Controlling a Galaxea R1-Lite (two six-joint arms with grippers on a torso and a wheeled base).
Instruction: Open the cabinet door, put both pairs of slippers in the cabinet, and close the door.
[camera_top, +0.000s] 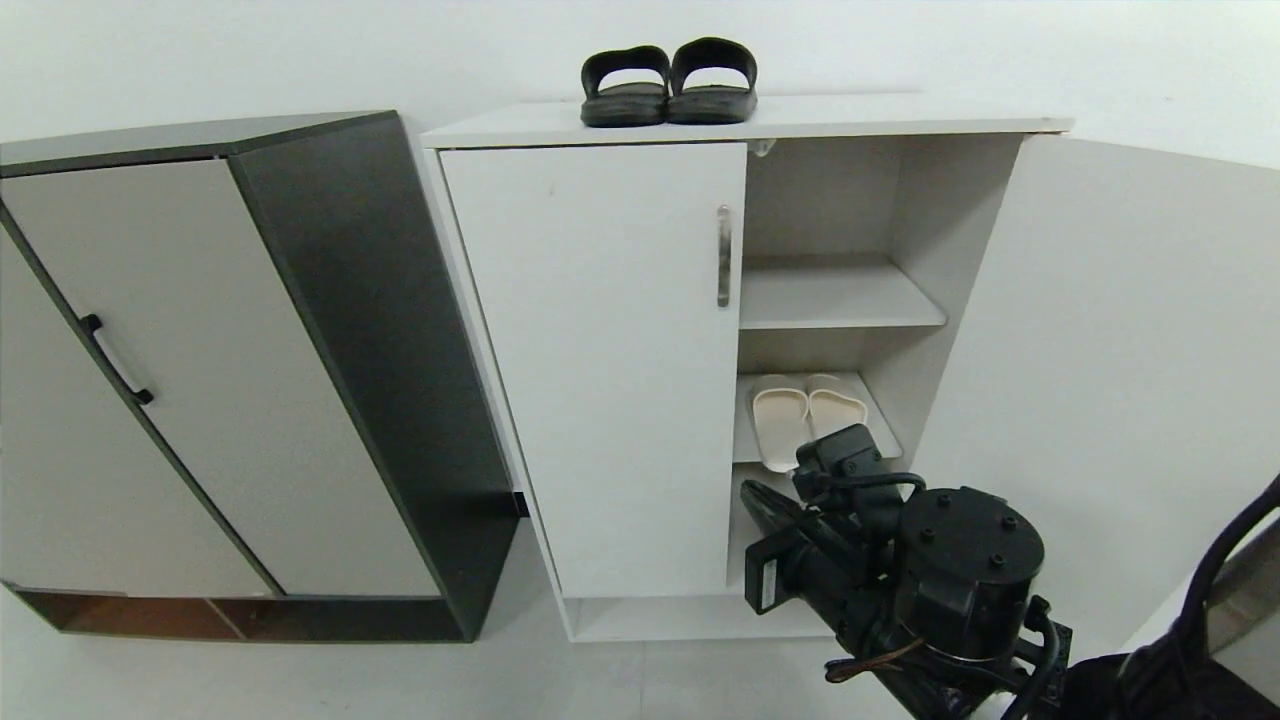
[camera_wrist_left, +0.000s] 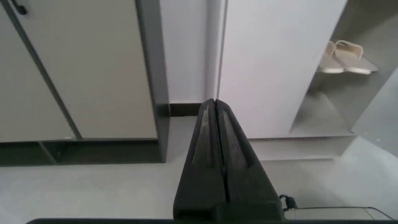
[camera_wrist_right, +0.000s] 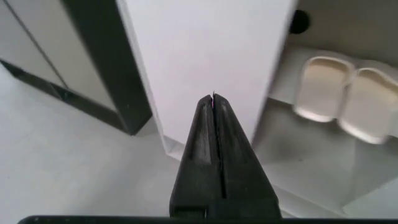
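The left gripper (camera_wrist_left: 215, 104) and the right gripper (camera_wrist_right: 213, 101) are being held fully closed and empty, low before the cabinet (camera_top: 600, 400). The beige slippers (camera_top: 808, 415) are lying on a lower shelf inside, the black slippers (camera_top: 668, 85) on its top. For the black pair, a gripper should be opened wide and lowered over both straps together.

A plain white wall (camera_top: 200, 50) backs a dark-framed cupboard (camera_top: 360, 330) standing on a pale, smooth floor (camera_top: 300, 680). Its 2 grey door panels (camera_top: 200, 380) are shut, with a slim black handle (camera_top: 117, 360) at their seam. A low open recess (camera_top: 140, 615) along the base looks brownish, possibly wood. Light falls evenly.
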